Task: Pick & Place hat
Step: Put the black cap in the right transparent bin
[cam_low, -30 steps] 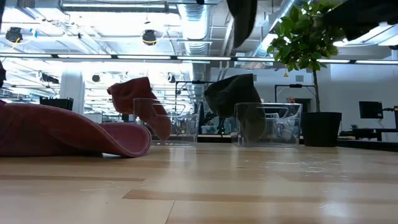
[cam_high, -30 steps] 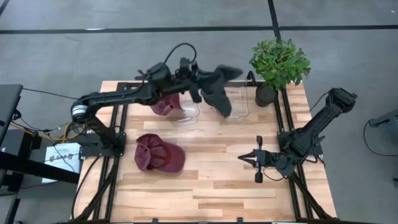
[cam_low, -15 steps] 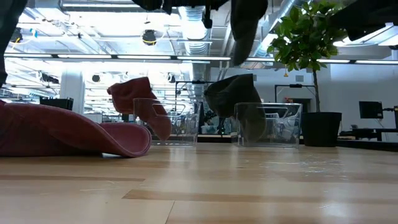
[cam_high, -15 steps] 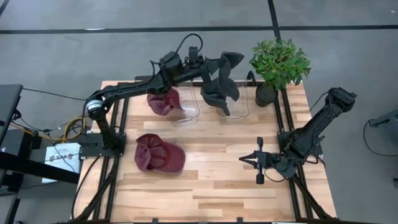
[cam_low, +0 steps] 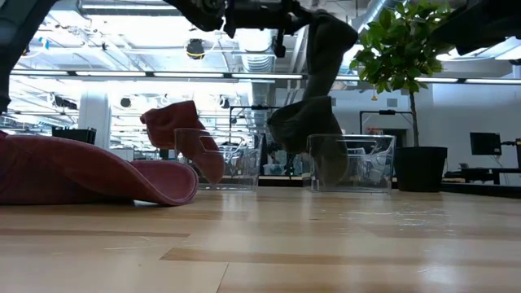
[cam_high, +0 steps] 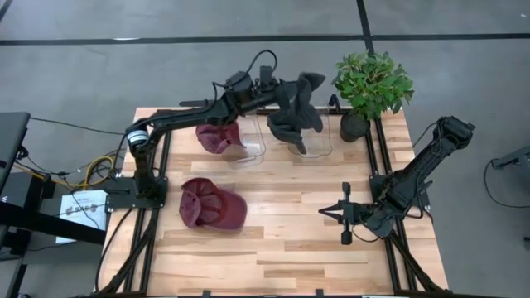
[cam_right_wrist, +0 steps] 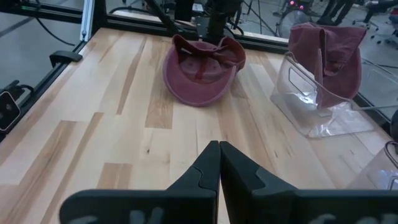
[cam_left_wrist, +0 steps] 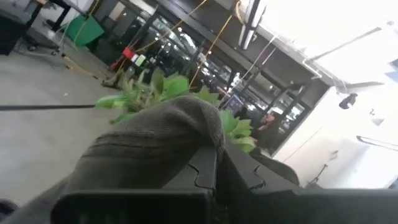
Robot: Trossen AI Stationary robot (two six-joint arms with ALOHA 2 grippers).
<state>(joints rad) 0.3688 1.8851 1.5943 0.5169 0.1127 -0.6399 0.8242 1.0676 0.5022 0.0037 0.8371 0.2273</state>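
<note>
Held hat: dark grey hat (cam_high: pixel 301 89), pinched and hanging above the right-hand clear bin (cam_high: pixel 313 139) at the table's far edge.
Left gripper (cam_high: pixel 277 88): jaws clamped on the dark grey hat, arm stretched over the bins.
Second grey hat (cam_high: pixel 291 129): draped in the right-hand clear bin.
Left-hand clear bin (cam_high: pixel 245 146): holds a maroon hat (cam_high: pixel 217 136).
Maroon cap (cam_high: pixel 211 204): lies on the wooden table (cam_high: pixel 290 240), near its left side.
Right gripper (cam_high: pixel 324 212): jaws closed, empty, low over the table's right half.
Potted plant (cam_high: pixel 370 84): far right corner.
</note>
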